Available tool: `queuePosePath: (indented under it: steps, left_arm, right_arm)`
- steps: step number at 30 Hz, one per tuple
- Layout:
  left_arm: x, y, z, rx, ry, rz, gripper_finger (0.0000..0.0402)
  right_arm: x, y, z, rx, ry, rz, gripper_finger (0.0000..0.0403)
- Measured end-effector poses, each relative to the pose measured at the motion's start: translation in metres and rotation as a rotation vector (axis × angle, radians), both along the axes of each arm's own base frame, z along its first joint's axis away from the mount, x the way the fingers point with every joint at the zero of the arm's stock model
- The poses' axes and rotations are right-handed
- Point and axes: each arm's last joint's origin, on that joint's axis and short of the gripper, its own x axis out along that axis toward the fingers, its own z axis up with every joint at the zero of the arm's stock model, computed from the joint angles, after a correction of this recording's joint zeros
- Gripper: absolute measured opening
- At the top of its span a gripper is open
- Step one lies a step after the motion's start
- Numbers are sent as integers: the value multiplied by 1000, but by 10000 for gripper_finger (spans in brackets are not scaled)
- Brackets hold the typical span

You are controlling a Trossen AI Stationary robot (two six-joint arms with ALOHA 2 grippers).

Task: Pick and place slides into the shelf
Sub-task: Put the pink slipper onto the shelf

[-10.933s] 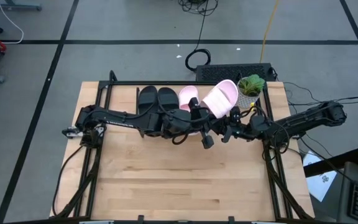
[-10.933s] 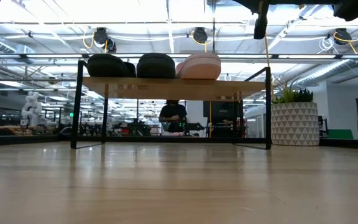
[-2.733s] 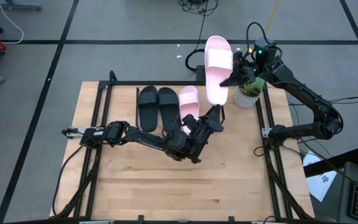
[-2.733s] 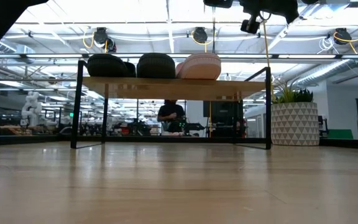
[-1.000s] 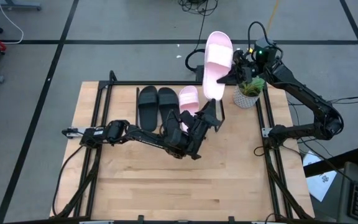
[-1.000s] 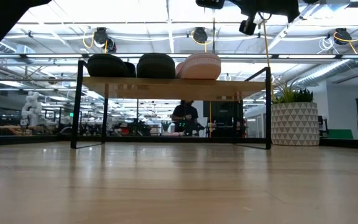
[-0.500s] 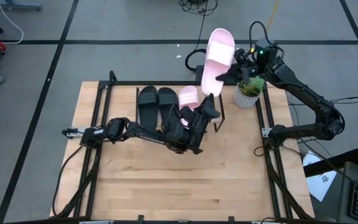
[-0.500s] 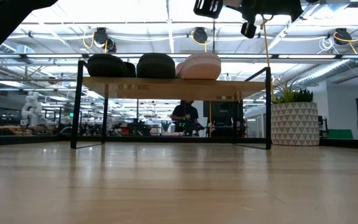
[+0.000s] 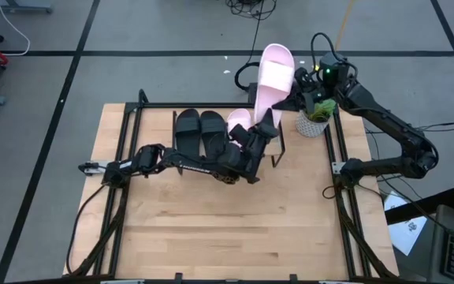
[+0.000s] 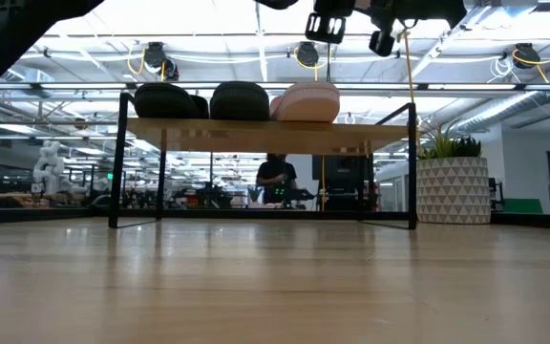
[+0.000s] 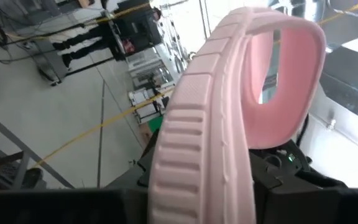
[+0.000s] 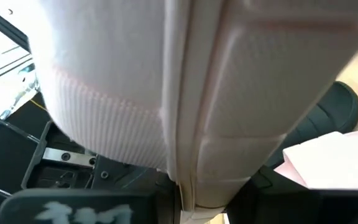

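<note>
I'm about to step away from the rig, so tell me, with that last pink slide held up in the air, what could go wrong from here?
1. The pale pink slide sandal hangs high beyond the table's far edge, gripped only at its side by the right gripper; a slip would likely drop it to the floor.
2. The left gripper is raised right beneath its lower end, so a handover could bump it loose.
3. The free spot on the small wood-topped wire shelf borders the potted plant, which could be knocked.

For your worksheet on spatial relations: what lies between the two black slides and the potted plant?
In the high view, one pink slide on the shelf and the left gripper lie there.
</note>
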Motion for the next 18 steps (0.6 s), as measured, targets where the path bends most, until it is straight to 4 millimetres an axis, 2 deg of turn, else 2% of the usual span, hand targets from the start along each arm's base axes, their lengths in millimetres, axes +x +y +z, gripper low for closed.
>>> queuePosePath:
  steps: [4,9,12,18]
  left_arm:
    - [2,1,-2,3,8,-16,115]
    - [2,-5,-2,9,44,-10,51]
    - [1,-8,-1,21,58,-12,49]
    - [0,-16,0,12,35,-27,49]
  right_arm:
    - [-1,1,-3,-19,21,-18,66]
    - [-2,-2,-3,-20,22,-33,66]
    - [-2,-2,-2,-11,17,-36,68]
    - [-2,-2,-1,-22,7,-26,125]
